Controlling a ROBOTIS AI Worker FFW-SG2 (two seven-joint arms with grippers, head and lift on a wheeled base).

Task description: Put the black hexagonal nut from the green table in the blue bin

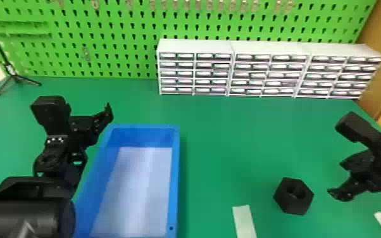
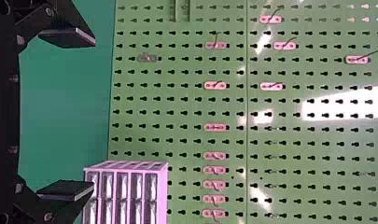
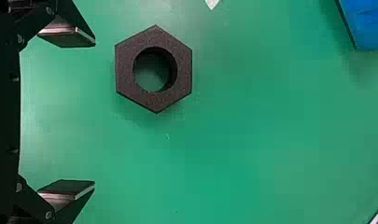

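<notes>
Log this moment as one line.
nut: on table, right of bin | right gripper: open, near nut, empty | left gripper: open, empty, near bin | status: nut not binned

A white drawer cabinet point(image 1: 196, 46) stands before a green pegboard point(image 1: 120, 31).

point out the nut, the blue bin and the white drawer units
Black hexagonal nut point(image 3: 124, 70), right wrist view: flat face, beside the hole.
Blue bin point(image 1: 174, 177), head view: right-hand rim.
White drawer units point(image 1: 270, 48), head view: top of the middle unit.
</notes>
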